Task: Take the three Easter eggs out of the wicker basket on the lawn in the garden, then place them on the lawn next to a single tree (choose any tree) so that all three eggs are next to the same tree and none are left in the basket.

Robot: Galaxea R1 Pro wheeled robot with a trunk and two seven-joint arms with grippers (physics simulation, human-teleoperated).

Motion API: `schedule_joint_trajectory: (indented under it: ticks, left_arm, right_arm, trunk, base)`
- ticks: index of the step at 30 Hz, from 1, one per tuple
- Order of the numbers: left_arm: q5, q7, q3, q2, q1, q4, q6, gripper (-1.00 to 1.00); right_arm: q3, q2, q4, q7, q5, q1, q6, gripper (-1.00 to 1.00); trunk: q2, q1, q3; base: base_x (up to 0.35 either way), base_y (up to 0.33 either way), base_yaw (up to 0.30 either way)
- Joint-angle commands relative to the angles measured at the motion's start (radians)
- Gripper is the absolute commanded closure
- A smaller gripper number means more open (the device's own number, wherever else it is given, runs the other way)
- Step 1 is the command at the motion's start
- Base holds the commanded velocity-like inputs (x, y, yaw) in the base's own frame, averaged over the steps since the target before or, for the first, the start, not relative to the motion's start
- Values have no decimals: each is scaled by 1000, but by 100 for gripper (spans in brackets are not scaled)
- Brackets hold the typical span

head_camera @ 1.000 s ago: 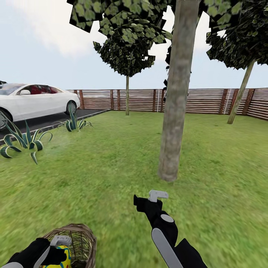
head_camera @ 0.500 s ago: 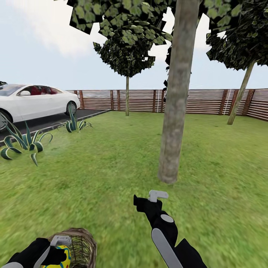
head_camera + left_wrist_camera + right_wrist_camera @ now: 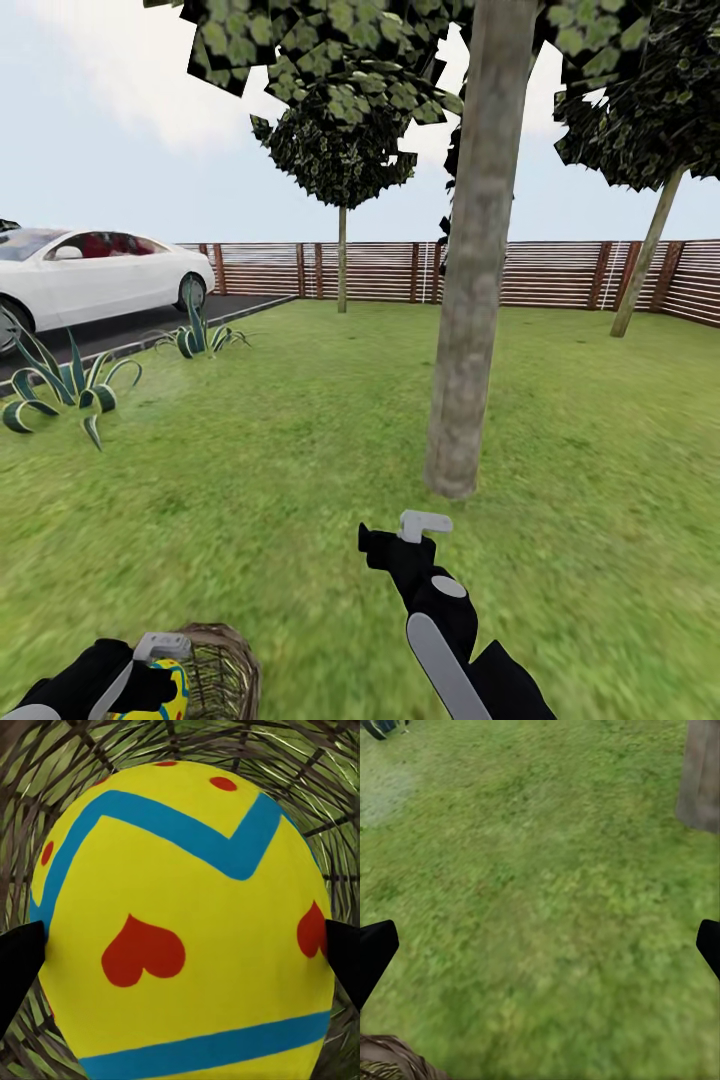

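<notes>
**Ana:** Head view first. The left gripper (image 3: 160, 665) is low at the frame's bottom corner, clamped on an Easter egg (image 3: 165, 690), and the wicker basket (image 3: 222, 668) sits right beside and under it.

**Ben:** So that egg isn't clear of the basket?

**Ana:** Not yet. It sits inside the basket, with the weave all around it. The right gripper (image 3: 412, 528) is out ahead, carrying nothing, and the tree (image 3: 470, 300) stands just beyond its tip on the lawn (image 3: 300, 450). No egg lies on the grass by that trunk, so I'd judge nothing has been delivered.

**Ben:** Left wrist view?

**Ana:** The egg (image 3: 184, 922) sits square between the two dark fingertips (image 3: 19, 960), one on each flank, so the grip is on. It's bright yellow with blue zigzag bands, red hearts and small red dots, smooth and rounded, probably slippery. The twigs of the basket (image 3: 45, 765) lie close behind it.

**Ben:** And the other two eggs?

**Ana:** Can't see them; this one hides the basket's inside.

**Ben:** Right wrist view.

**Ana:** That gripper (image 3: 540, 945) is spread wide, one fingertip at each edge, bare grass (image 3: 540, 870) between. The trunk (image 3: 701, 772) is ahead and to one side, a scrap of basket (image 3: 390, 1059) near the near edge. Early going: one egg in hand, all three to place.
</notes>
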Motion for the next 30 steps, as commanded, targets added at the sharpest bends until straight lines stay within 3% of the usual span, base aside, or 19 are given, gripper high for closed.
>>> schedule_joint_trajectory:
  ticks: [1,30]
  left_arm:
    - [5,-1,-8,1,0,-2,5,100]
    - [5,1,-8,1,0,-2,3,100]
  right_arm:
    - [1,0,-1,-9,-7,-1,3,-100]
    - [2,0,-2,-7,-6,0,4,-100]
  trunk:
    - [7,-4,2]
    - [210,-115,93]
  base:
    - [0,0,0]
    - [0,0,0]
